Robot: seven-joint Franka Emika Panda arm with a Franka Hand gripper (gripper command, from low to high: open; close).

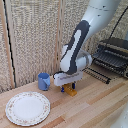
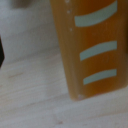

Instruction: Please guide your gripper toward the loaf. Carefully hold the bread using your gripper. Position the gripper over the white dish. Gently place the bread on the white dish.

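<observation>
The gripper (image 1: pixel 69 88) is seen low over the table (image 1: pixel 95 107), its blue-tipped fingers (image 1: pixel 63 89) reaching down around the loaf (image 1: pixel 70 91). The fingers are open, not pressed against the loaf but merely standing beside it. In the wrist view the loaf (image 2: pixel 92 47) fills much of the frame, orange with pale stripes, lying on the light wood.

The loaf rests on the table just beside a blue cup (image 1: pixel 44 80), which stands toward the exterior view's left. The plate (image 1: pixel 27 108) lies farther to that side and nearer the camera, well apart from the loaf, and nothing is seen on it.

Several risks are judged from here. If the loaf is caught off-centre or near one end, it could be twisted out of the grasp when lifted. Its smooth surface could allow slipping if it is clamped lightly. The cup stands close to a direct path toward the plate, so it could be knocked if the carry is made too low. A release from too high could let the loaf roll off the plate.
</observation>
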